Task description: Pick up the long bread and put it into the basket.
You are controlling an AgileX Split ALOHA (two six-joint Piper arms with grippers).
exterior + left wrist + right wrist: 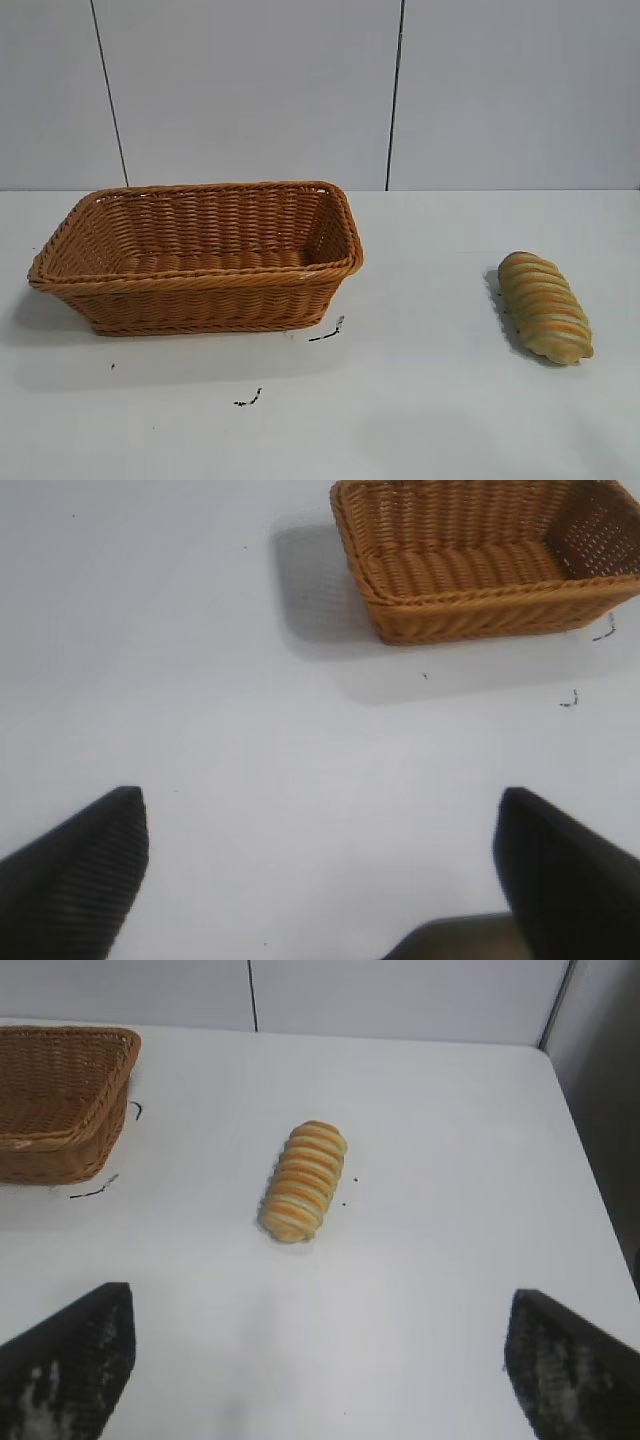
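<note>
The long bread, a golden-tan loaf with orange-brown diagonal stripes, lies on the white table at the right. It also shows in the right wrist view. The wicker basket stands empty at the left; it also shows in the left wrist view and the right wrist view. Neither arm shows in the exterior view. My right gripper is open and empty, above the table, short of the bread. My left gripper is open and empty, above bare table, away from the basket.
Small black marks lie on the table in front of the basket's right corner and nearer the front. A grey panelled wall stands behind the table. The table's right edge shows in the right wrist view.
</note>
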